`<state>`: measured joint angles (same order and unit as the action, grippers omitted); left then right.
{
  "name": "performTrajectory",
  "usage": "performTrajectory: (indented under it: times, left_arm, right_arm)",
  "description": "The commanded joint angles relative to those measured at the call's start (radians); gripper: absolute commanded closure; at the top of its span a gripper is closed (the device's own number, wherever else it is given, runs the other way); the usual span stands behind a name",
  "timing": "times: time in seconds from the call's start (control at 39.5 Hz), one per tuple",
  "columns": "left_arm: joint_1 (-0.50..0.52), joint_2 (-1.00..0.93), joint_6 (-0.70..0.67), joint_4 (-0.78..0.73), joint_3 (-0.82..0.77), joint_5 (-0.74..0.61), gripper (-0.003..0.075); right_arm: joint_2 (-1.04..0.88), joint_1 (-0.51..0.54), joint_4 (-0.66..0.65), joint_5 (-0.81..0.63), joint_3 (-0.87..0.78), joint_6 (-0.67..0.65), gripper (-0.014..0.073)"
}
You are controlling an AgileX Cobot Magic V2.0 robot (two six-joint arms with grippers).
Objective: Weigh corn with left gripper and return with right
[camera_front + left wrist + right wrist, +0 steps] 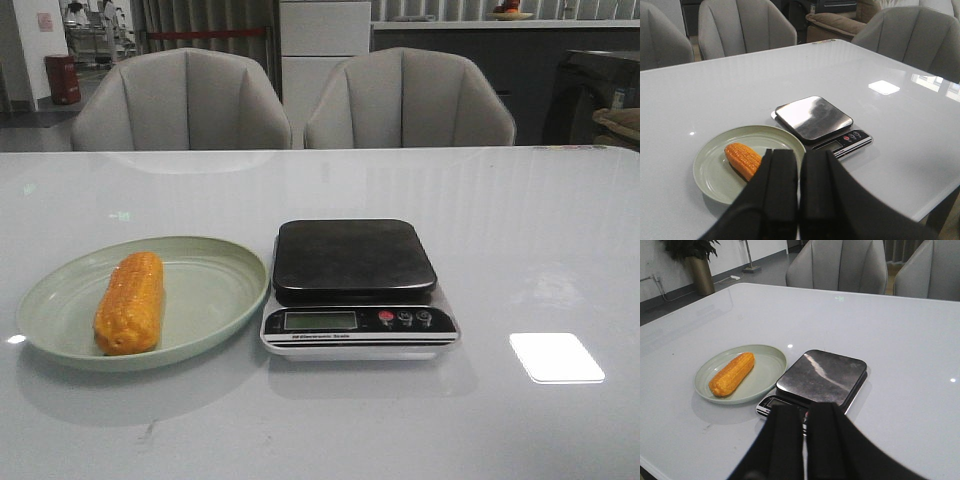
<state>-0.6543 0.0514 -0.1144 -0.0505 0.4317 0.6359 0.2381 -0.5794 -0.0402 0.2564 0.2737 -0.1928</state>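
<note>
The orange-yellow corn (130, 302) lies lengthwise on the pale green plate (215, 285) at the left of the white table. It also shows in the left wrist view (742, 159) and the right wrist view (732, 373). The scale (355, 283) with a bare dark platform stands just right of the plate. My left gripper (800, 165) is shut and empty, held high and back from the plate. My right gripper (805, 417) is shut and empty, held above the table short of the scale (821, 378). Neither gripper shows in the front view.
Two grey chairs (185, 100) stand behind the table's far edge. A bright patch of light (556, 357) lies on the table right of the scale. The scale's display and buttons (402, 318) face the near edge.
</note>
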Motion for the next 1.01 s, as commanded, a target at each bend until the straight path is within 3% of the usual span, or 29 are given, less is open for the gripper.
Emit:
performTrajectory:
  times: [0.0,0.43,0.53,0.76,0.99]
  left_arm:
    - [-0.002,0.014,0.0,-0.001,0.026,-0.07,0.0598]
    - [0.001,0.014,0.0,-0.001,0.001,-0.072,0.0598]
    - [0.046,0.014,0.0,-0.033,-0.037,-0.09,0.0598]
    - [0.305,-0.033,-0.002,-0.052,-0.218,-0.396,0.0598]
    - [0.467,-0.08,-0.002,-0.043,-0.461,-0.743,0.0598]
  right_arm:
    - [0.008,0.001,-0.005,-0.075,0.023,0.011,0.04]
    - [0.008,0.001,-0.005,-0.075,0.023,0.011,0.04]
    - [0.008,0.001,-0.005,-0.075,0.023,0.011,0.04]
    - [0.008,0.001,-0.005,-0.075,0.023,0.011,0.04]
    - [0.008,0.001,-0.005,-0.077,0.023,0.011,0.04]
